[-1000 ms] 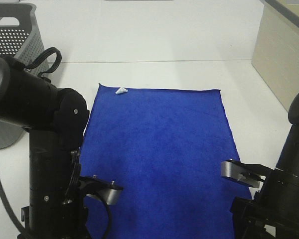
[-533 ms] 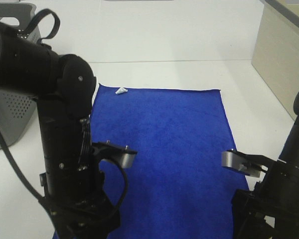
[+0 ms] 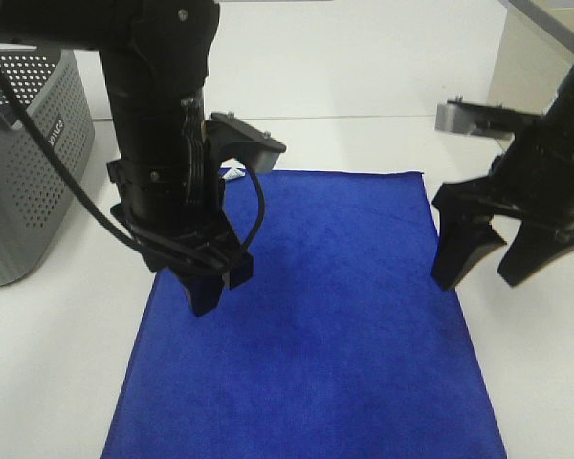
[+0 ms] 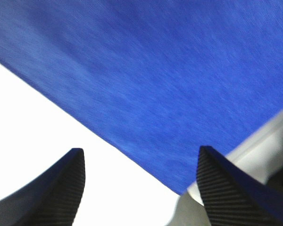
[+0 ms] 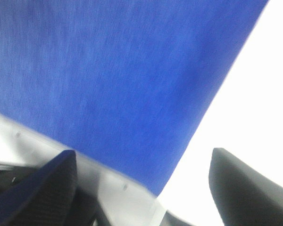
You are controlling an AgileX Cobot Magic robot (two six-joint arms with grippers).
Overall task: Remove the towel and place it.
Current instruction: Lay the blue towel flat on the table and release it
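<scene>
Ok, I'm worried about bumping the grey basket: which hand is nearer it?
Left. The left hand hangs over the towel's left edge, on the side of the basket; the right hand is at the towel's far right edge.

My left arm (image 3: pixel 158 115) blocked the far left corner of the towel (image 3: pixel 325 316), so the white tag (image 3: pixel 233 173) barely peeked out. The towel's near edge ran off the high view, and the grey basket (image 3: pixel 29 172) got cropped too. Both wrist views were blurry, with my fingers (image 4: pixel 61 188) cut off at the frame edge.
</scene>
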